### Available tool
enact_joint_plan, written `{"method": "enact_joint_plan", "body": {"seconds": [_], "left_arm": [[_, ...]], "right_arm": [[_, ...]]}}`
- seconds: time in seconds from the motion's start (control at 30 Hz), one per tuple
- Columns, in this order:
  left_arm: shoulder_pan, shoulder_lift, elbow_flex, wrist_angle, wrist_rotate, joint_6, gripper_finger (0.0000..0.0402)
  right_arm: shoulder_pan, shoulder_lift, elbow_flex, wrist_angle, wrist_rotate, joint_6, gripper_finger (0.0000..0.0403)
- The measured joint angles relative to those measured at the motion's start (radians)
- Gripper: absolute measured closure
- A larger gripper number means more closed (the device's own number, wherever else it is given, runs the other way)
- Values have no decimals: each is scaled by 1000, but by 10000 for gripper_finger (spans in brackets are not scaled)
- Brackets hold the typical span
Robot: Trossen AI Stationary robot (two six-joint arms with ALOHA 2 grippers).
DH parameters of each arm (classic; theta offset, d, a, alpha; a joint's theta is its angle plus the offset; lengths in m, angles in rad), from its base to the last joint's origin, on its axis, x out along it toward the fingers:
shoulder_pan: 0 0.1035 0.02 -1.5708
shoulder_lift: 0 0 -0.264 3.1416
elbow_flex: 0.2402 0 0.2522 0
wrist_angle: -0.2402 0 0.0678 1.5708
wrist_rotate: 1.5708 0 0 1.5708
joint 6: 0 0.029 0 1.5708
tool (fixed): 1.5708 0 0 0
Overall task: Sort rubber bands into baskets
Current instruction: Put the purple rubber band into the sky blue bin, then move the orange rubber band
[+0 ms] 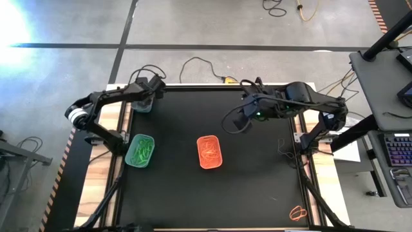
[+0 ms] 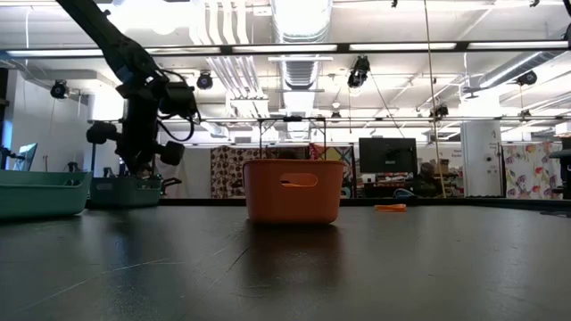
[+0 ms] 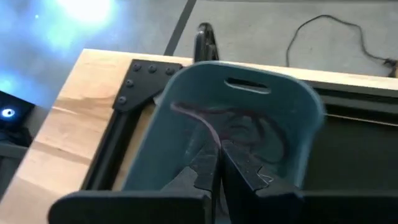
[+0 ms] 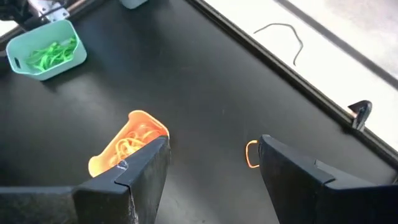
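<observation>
High view: green basket [image 1: 140, 151], orange basket [image 1: 210, 152], a stray orange band [image 1: 297, 212] at the table [image 1: 257, 187] corner. Left wrist view: left gripper [image 3: 219, 163], fingers together, over the grey-teal basket [image 3: 249, 106]. Right wrist view: right gripper [image 4: 211, 163], fingers apart, empty.

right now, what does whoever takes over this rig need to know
Left gripper: shut, over the dark grey-teal basket at the table's far left corner; dark brown bands lie inside. I cannot tell if it grips one.
Right gripper: open, empty, raised over the table's far right part.
Done: green bands in the light teal-green basket; orange bands in the orange basket at mid-table.
Left: one orange band on the table ahead of the right gripper, and another on the mat at the near right corner. Both belong in the orange basket.
</observation>
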Motion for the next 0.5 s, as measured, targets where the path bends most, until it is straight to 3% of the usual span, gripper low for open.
{"method": "enact_joint_plan", "body": {"seconds": [0.17,0.5], "left_arm": [[19,16,0,14,68,43,378],[32,46,-1,27,123,65,302]], "right_arm": [[27,-2,0,0,63,-9,170],[69,-4,0,0,59,-51,170]]}}
